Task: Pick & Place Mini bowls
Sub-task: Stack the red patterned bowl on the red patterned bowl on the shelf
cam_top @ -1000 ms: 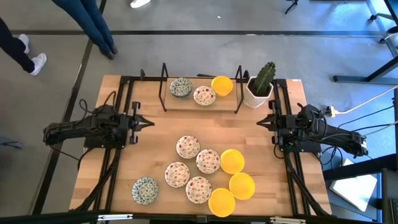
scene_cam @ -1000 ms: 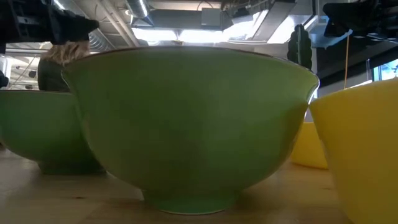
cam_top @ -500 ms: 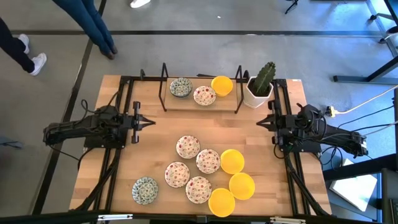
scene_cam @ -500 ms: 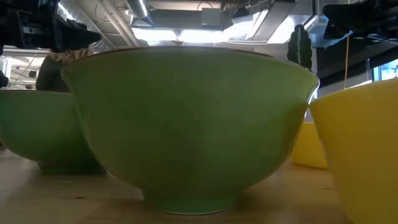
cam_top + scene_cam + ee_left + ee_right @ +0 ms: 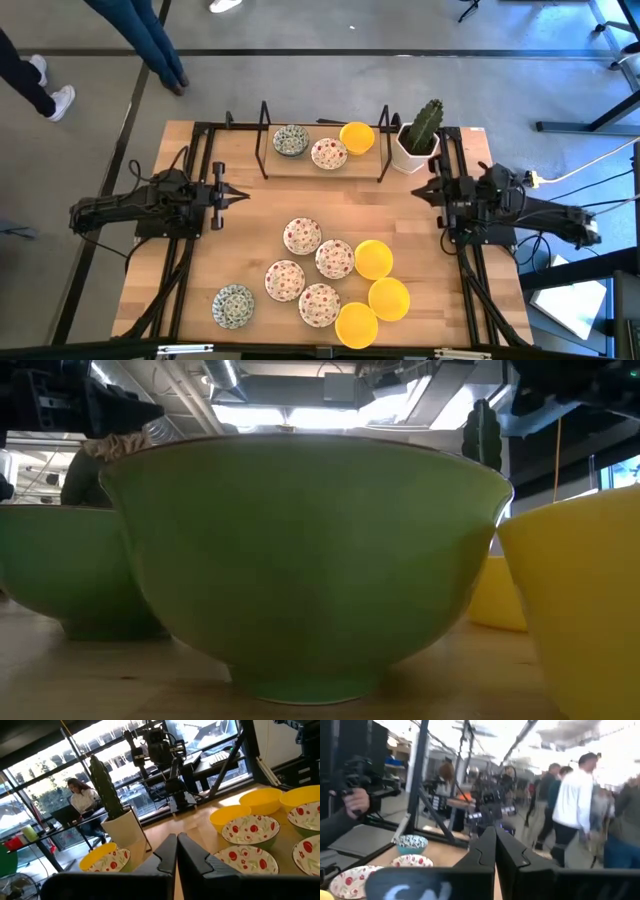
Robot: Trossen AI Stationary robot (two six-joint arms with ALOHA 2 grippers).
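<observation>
Both grippers hover empty with fingers clenched together: the left gripper [image 5: 238, 197] well off to one side of the cactus pot [image 5: 418, 139], the right gripper [image 5: 422, 191] just in front of that pot. Three mini bowls sit on the black rack [image 5: 322, 142] beside the cactus pot: a green-blue patterned bowl [image 5: 290, 140], a red-speckled bowl [image 5: 329, 153] and a yellow bowl [image 5: 357, 136]. The rest lie on the counter [image 5: 250, 215], farther from the pot: four more speckled bowls [image 5: 302, 236], three yellow bowls [image 5: 374, 259], touching or nearly so, and one green-blue bowl [image 5: 233, 305] set apart. Because the cluster is so tight, fingers spreading over one rim will likely nudge its neighbours. The right arm could also clip the cactus pot when reaching for the rack.
</observation>
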